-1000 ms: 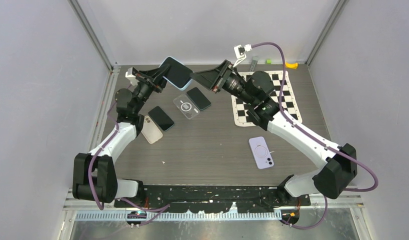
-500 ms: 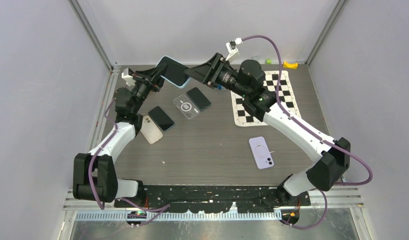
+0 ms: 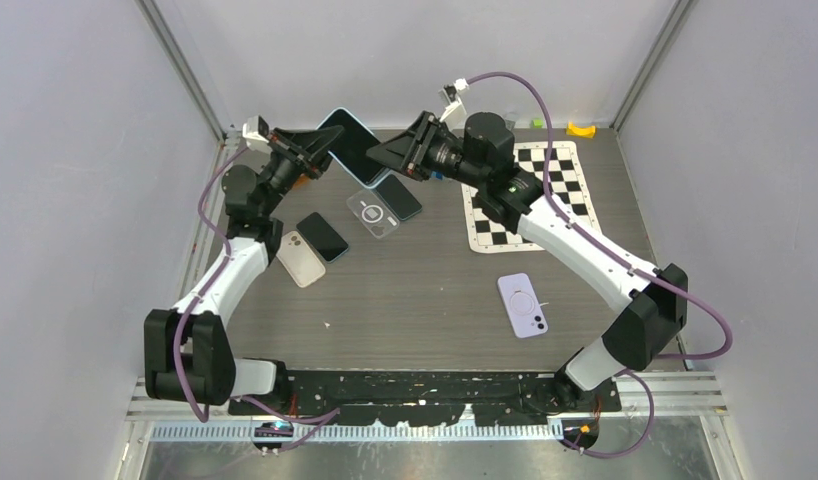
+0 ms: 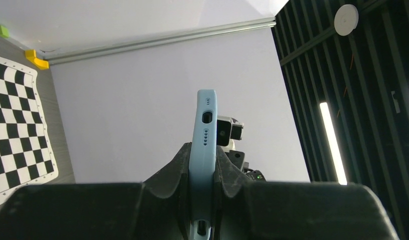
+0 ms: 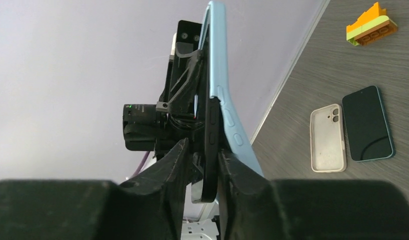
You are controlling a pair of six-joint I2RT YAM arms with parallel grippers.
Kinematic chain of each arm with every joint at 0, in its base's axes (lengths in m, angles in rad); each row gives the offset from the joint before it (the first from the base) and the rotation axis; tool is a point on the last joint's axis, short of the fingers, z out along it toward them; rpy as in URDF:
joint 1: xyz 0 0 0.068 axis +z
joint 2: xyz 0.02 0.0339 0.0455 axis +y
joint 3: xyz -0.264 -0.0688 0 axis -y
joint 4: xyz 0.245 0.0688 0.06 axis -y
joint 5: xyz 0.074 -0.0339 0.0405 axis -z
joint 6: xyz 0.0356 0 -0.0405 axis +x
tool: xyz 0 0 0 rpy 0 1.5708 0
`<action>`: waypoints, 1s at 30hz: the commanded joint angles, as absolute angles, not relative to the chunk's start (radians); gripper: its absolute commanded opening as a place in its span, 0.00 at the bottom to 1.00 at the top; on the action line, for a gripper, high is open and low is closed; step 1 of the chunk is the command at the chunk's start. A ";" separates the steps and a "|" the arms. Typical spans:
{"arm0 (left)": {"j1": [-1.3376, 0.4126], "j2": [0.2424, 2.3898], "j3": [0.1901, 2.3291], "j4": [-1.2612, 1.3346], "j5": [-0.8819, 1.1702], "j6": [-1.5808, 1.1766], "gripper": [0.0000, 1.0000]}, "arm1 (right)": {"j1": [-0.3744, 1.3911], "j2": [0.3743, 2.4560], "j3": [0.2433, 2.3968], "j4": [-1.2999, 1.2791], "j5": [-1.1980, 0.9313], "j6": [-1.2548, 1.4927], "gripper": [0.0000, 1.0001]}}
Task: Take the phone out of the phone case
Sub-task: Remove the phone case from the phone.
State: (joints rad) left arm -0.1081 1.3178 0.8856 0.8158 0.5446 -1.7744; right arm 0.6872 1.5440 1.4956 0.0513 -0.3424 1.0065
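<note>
The phone in its light blue case is held up in the air at the back of the table. My left gripper is shut on the case, its fingers pressed on both faces. My right gripper is at the phone's opposite edge. In the right wrist view its jaws straddle the black phone. The right finger sits between the phone and the blue case, which bows away from the phone there. A gap shows between the left finger and the phone.
On the table lie a dark phone, a clear case, a black phone, a beige case and a purple case. A checkerboard mat lies at the back right, with small blocks behind it.
My right arm has moved down a little and its gripper is still at the phone's edge. My left gripper has tilted the cased phone slightly towards it.
</note>
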 commanded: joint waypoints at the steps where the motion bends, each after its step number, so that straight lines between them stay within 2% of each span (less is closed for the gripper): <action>1: -0.127 1.261 0.940 0.881 0.623 -1.768 0.03 | 0.692 1.556 1.486 0.118 -0.361 1.033 0.26; 3: -0.127 1.254 0.939 0.856 0.625 -1.750 0.08 | 0.692 1.554 1.479 0.125 -0.358 1.044 0.09; 5: -0.128 1.243 0.939 0.826 0.629 -1.730 0.13 | 0.690 1.550 1.473 0.130 -0.349 1.053 0.02; 13: -0.128 1.192 0.919 0.667 0.648 -1.575 0.56 | 0.678 1.524 1.431 0.183 -0.311 1.103 0.01; 19: -0.128 1.070 0.923 0.191 0.604 -1.140 0.81 | 0.655 1.508 1.391 0.231 -0.303 1.154 0.01; 22: -0.127 1.048 0.923 0.089 0.607 -1.050 0.87 | 0.647 1.508 1.373 0.258 -0.311 1.180 0.01; 27: -0.128 1.043 0.897 0.084 0.610 -1.049 0.87 | 0.644 1.521 1.365 0.299 -0.333 1.224 0.01; 30: -0.128 1.046 0.876 0.097 0.624 -1.065 0.78 | 0.643 1.527 1.363 0.322 -0.344 1.245 0.01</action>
State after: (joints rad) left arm -0.1249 1.0523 0.8860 0.1139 0.5995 -1.1103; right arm 0.6407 1.5494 1.3422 0.1371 -0.3264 1.1896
